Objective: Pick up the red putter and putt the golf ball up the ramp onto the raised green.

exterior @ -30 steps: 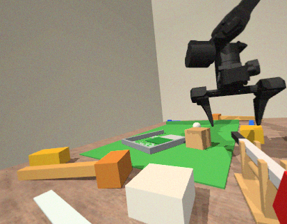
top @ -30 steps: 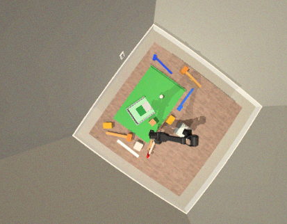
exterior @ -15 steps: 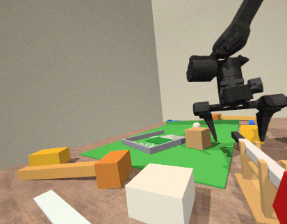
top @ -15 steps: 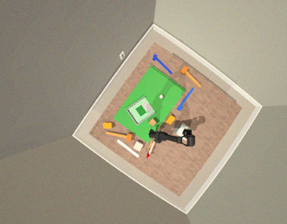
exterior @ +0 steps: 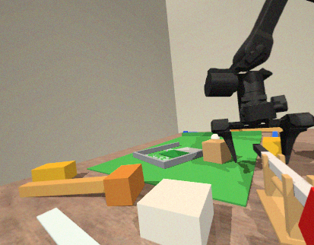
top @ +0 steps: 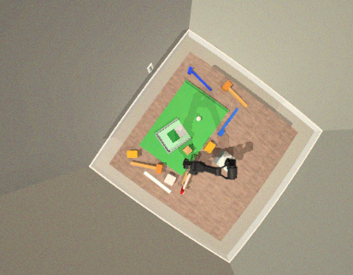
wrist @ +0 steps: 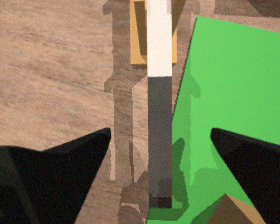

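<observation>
From the top, the golf ball (top: 198, 119) lies on the green mat (top: 173, 112), beside the grey-walled raised green (top: 173, 136); nothing lies inside it.

Exterior: the red putter (exterior: 294, 182) rests on a wooden stand (exterior: 279, 198).

Wrist: the gripper (wrist: 161, 150) is wide open, empty, straddling the putter's dark grip.

Surface (top: 232, 201): brown wood-grain planking, matt, streaked along the boards. Green mat (exterior: 207, 171): flat uniform colour, smooth, matt, no texture visible. Putter shaft (wrist: 159, 120): smooth, part dark grey, part white, matt. Stand (exterior: 277, 194) under it: pale tan, plain wood-like finish. Gripper (exterior: 260, 148) jaws: matt black, plastic-looking, faceted. Orange mallet (exterior: 83, 186) and white cube (exterior: 176, 213): smooth, unmarked, matt
</observation>
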You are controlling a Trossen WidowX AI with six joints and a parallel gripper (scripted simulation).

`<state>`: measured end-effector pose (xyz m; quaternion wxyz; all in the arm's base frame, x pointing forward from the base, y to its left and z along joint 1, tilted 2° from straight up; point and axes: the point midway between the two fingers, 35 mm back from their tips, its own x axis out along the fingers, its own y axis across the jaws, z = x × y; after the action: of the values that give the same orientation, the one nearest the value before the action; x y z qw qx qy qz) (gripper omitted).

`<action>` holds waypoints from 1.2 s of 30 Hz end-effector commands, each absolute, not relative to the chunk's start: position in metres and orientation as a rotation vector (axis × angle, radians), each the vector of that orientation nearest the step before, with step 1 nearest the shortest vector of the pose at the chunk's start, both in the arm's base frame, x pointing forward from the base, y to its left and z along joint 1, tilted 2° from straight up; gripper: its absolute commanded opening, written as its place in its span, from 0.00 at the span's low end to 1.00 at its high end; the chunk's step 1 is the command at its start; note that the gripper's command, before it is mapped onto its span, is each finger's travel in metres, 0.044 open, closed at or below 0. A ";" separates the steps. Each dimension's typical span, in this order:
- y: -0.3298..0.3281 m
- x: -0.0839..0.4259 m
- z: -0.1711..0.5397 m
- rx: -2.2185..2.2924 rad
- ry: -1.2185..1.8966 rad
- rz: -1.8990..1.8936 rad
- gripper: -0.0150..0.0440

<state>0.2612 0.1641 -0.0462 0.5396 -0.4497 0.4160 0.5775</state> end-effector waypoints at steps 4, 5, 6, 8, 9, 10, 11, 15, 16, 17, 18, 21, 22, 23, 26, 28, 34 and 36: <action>0.164 0.261 -0.048 -1.069 0.991 1.374 0.91; 0.164 0.261 -0.048 -1.069 0.991 1.374 0.87; 0.164 0.261 -0.048 -1.069 0.991 1.374 0.82; 0.164 0.261 -0.048 -1.069 0.991 1.374 0.73; 0.164 0.261 -0.048 -1.069 0.991 1.374 0.69; 0.164 0.261 -0.048 -1.069 0.991 1.374 0.64; 0.164 0.261 -0.048 -1.069 0.991 1.374 0.60; 0.164 0.261 -0.048 -1.069 0.991 1.374 0.42; 0.164 0.261 -0.048 -1.069 0.991 1.374 0.38; 0.164 0.261 -0.048 -1.069 0.991 1.374 0.37; 0.164 0.261 -0.048 -1.069 0.991 1.374 0.35; 0.164 0.261 -0.048 -1.069 0.991 1.374 0.32; 0.164 0.261 -0.048 -1.069 0.991 1.374 0.31; 0.164 0.261 -0.048 -1.069 0.991 1.374 0.30; 0.164 0.261 -0.045 -1.069 0.991 1.374 0.25; 0.165 0.262 -0.038 -1.069 0.991 1.374 0.25; 0.167 0.265 0.003 -1.067 0.992 1.376 0.25; 0.167 0.264 0.018 -1.066 0.993 1.376 0.25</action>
<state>0.2590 0.1620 -0.0079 0.5309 -0.4473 0.4295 0.5776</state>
